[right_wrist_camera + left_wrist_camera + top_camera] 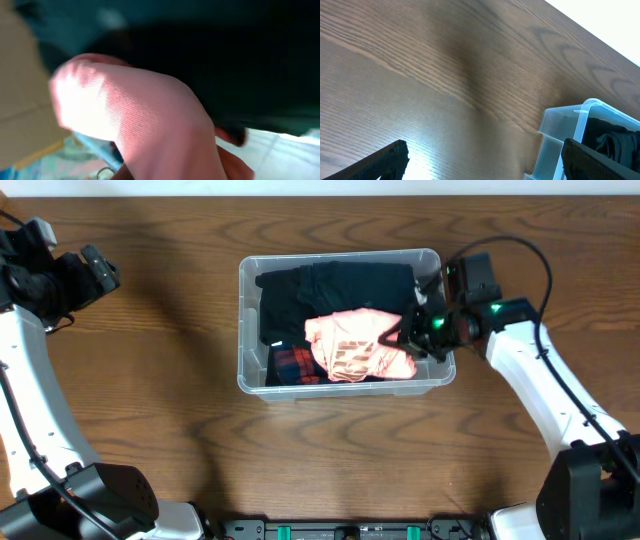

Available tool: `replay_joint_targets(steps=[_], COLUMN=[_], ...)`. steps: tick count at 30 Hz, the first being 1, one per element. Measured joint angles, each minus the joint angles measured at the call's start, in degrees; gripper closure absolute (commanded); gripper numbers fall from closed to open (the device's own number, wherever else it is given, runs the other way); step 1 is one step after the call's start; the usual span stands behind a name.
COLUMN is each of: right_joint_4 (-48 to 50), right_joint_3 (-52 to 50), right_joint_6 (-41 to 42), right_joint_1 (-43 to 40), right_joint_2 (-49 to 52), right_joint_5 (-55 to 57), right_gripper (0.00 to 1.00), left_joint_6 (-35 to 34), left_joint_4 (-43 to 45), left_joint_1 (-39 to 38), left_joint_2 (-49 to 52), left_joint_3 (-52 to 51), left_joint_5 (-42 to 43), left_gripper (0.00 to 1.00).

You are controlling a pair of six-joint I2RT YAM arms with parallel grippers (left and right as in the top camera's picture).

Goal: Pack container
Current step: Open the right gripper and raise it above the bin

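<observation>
The clear plastic container (343, 387) stands mid-table, filled with dark clothes (330, 290), a red-and-blue plaid item (293, 365) and a pink garment (350, 350) on top. My right gripper (400, 342) is inside the container's right end, closed on the right edge of the pink garment. In the right wrist view the pink garment (150, 120) bulges up and hides the fingers, with dark cloth (200, 50) behind it. My left gripper (108, 272) is open and empty, far left of the container. It shows over bare wood in the left wrist view (485, 155), with the container corner (560, 125) at the right.
The wooden table (150, 430) surrounds the container on all sides. The right arm (540, 380) reaches in from the lower right. The left arm (30, 380) runs along the left edge.
</observation>
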Motion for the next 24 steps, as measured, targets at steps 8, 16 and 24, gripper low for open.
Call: replay_joint_targets(steps=[8,16,24], right_joint_4=[2.8,4.4,8.0], right_joint_3=[-3.0,-1.6,5.7], right_joint_6=[2.4,-5.7,-12.1], right_joint_1=[0.1,0.4,0.4], right_joint_2=[0.0,-3.4,-13.2], right_joint_5=[4.1,8.5,18.6], right_gripper=[0.72,0.57,0.49], left_joint_6=[0.0,0.0,0.0], left_joint_4=[0.0,0.0,0.0], left_joint_1=[0.0,0.0,0.0], left_joint_2=[0.0,0.0,0.0], left_joint_3=[0.0,0.0,0.0], left_joint_5=[0.0,0.0,0.0], left_gripper=[0.02,0.02,0.02])
